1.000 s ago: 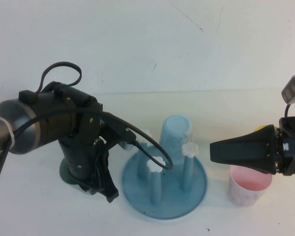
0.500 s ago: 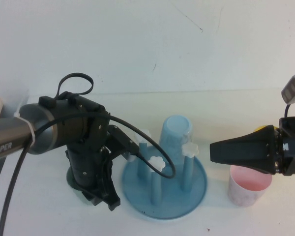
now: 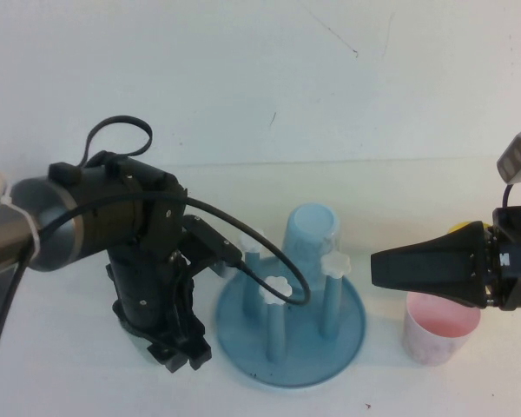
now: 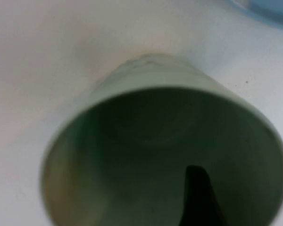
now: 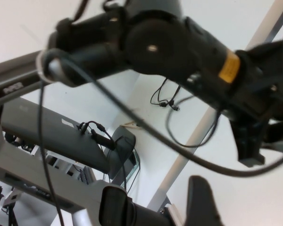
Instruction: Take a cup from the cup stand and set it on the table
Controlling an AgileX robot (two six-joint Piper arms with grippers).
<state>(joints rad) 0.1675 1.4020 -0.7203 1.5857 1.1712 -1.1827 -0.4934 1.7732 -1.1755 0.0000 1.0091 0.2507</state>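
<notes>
The mint-green cup (image 4: 155,94) stands upright on the white table (image 3: 61,365), filling the left wrist view; in the high view it is hidden under the left arm. My left gripper (image 3: 178,352) is open and points down over the cup, just left of the cup stand. Neither finger (image 4: 200,197) is inside the cup; both tips show in front of its wall. The blue cup stand (image 3: 347,347) has white-capped pegs (image 3: 276,287); its edge shows in the left wrist view (image 4: 269,7). My right gripper (image 3: 375,268) is open and empty, hovering right of the stand.
A light blue cup (image 3: 311,239) sits upside down on a rear peg of the stand. A pink cup (image 3: 441,326) stands upright on the table under the right arm. A small yellow thing (image 3: 458,228) shows behind that arm.
The left arm has shifted a little and now covers the cup's dark green side, which showed by the arm before. The right arm, the stand and the other cups have not moved.
</notes>
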